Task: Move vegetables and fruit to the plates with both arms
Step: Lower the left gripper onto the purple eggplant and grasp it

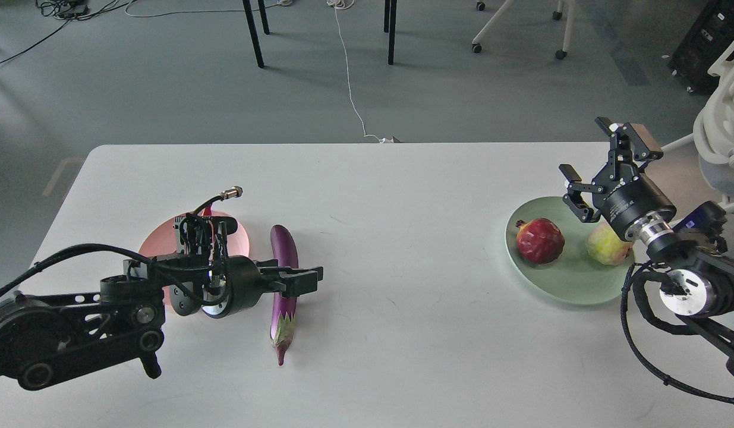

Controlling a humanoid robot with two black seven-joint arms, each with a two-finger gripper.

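Note:
The purple eggplant point(285, 246) lies lengthwise on the white table, calyx toward me, just right of the pink plate point(158, 244). My left gripper point(301, 280) reaches across the eggplant's middle, low over it, with its fingers apart. The chili pepper is mostly hidden behind my left arm. The pomegranate point(540, 240) and the yellow-green fruit point(607, 246) sit on the mint green plate point(575, 285) at the right. My right gripper point(599, 159) is open and empty, raised above that plate's far rim.
The table's far edge point(367, 144) runs across the upper third of the view. Beyond it on the floor are black chair legs point(254, 32) and a white cable point(350, 77). A white chair point(723, 131) stands close to the table's right end.

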